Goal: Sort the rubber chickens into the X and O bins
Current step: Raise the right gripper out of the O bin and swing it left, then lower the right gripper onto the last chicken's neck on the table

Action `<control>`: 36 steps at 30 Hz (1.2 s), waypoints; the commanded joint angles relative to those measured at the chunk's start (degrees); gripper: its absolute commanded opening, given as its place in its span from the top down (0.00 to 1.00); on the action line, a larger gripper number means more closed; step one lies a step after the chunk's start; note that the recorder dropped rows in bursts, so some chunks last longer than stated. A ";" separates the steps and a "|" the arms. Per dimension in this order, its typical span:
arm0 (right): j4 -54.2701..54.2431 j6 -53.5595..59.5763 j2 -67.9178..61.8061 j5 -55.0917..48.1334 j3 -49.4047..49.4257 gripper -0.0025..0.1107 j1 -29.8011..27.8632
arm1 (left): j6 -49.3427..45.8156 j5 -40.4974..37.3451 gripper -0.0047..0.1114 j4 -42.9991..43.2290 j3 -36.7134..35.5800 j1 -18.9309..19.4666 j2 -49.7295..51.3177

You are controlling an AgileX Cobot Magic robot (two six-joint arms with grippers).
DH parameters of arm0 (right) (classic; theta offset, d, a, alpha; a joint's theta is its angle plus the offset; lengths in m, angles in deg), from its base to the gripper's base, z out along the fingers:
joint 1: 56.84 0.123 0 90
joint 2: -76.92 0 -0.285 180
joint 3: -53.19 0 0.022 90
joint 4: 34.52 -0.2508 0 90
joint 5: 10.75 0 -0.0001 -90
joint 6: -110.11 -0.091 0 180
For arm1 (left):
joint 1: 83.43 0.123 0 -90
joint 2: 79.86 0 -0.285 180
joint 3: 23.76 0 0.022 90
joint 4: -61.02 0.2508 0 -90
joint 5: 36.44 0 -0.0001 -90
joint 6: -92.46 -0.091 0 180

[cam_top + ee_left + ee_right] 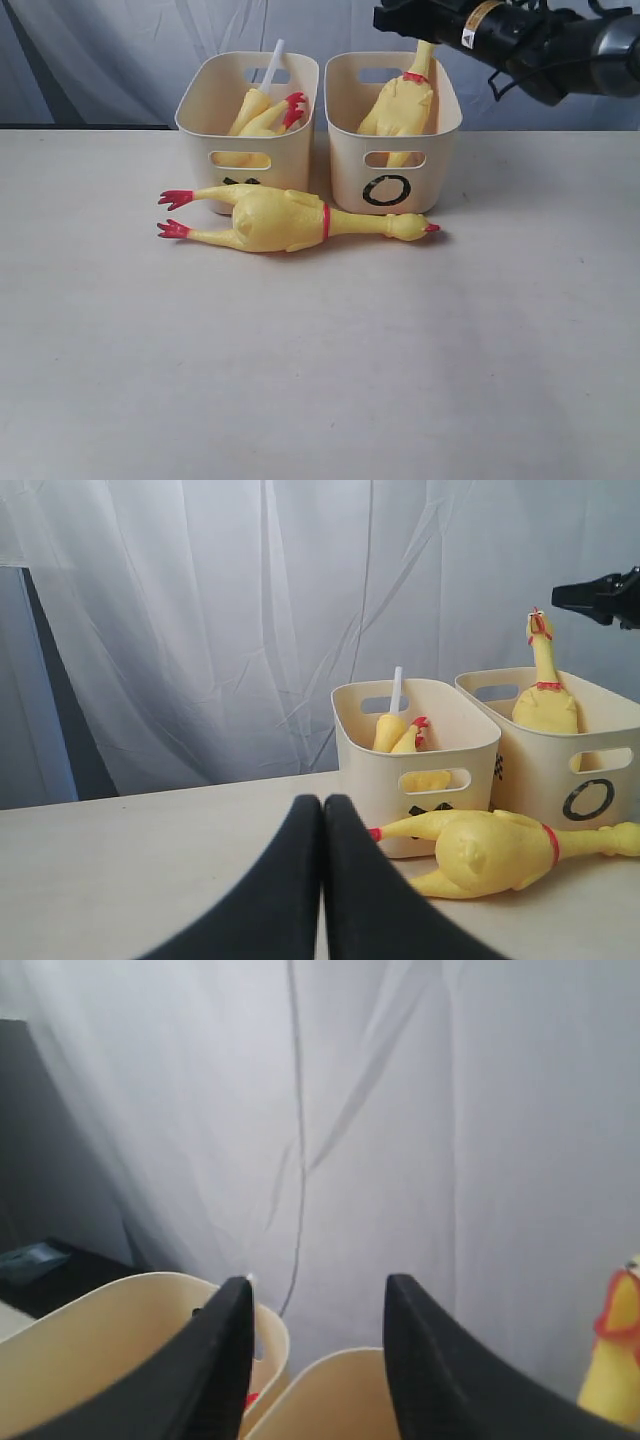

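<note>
Your right claw [312,1360] hangs spread and empty, with the O bin [440,150] just below it and the standing chicken [400,105] leaning up out of that bin, its head close beside the fingers but apart from them. Swing or drop that claw carelessly and a finger could catch the neck and tip the toy over the rim. Your left claw [322,880] is pressed together with nothing in it, and the loose chicken [285,220] lies on the desk [320,380] beyond its tips, stretched along the fronts of both bins and seemingly just against them. Come down on it with the fingers shut and you will likely shove it into the bins instead of gripping it, so spread them first. The toy looks soft and long. Pinch it by the thin neck and the heavy end may sag, swing and knock the X bin [200,130], where the broken chicken [262,112] and its tube [272,62] already rest. Its body also half hides the X mark, so check the bin before you drop.
</note>
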 commanded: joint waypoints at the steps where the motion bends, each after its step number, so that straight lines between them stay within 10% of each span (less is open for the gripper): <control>1: 21.54 -12.75 4.82 0.58 -0.36 0.62 -0.03 | 0.12 0.59 0.96 0.26 -0.27 -0.24 -0.29; 9: 58.01 -36.71 10.72 14.38 -0.36 0.62 -0.03 | 0.12 0.59 0.96 0.26 -0.27 -0.24 -0.29; 36: 58.70 -39.34 15.78 22.76 11.20 0.62 4.06 | 0.12 0.34 0.96 -0.06 -0.27 -0.24 -0.29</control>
